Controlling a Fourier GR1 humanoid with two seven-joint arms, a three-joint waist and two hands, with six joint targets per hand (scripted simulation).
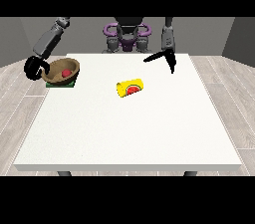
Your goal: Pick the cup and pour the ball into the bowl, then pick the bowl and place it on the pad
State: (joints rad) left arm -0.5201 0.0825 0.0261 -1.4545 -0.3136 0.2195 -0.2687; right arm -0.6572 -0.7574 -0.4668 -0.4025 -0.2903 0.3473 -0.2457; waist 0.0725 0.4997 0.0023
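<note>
Bowl (62, 70) sits on the green pad (61, 83) at the counter's (129, 133) far corner, red ball (65, 73) inside, the view's-left hand (35, 67) curled round its rim. Cup (130, 87) lies tipped mid-counter. The other hand (167, 57) hangs released. Only letting go seems left.

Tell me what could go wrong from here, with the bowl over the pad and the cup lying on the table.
1. The bowl looks tilted over the green pad, with the robot hand at the view's left curled on its rim; released like this, it might rock and spill the red ball.
2. The pad sits near the table corner, so a nudge on withdrawal could push it towards the edge.
3. The yellow cup lies on its side and could roll if bumped.
</note>
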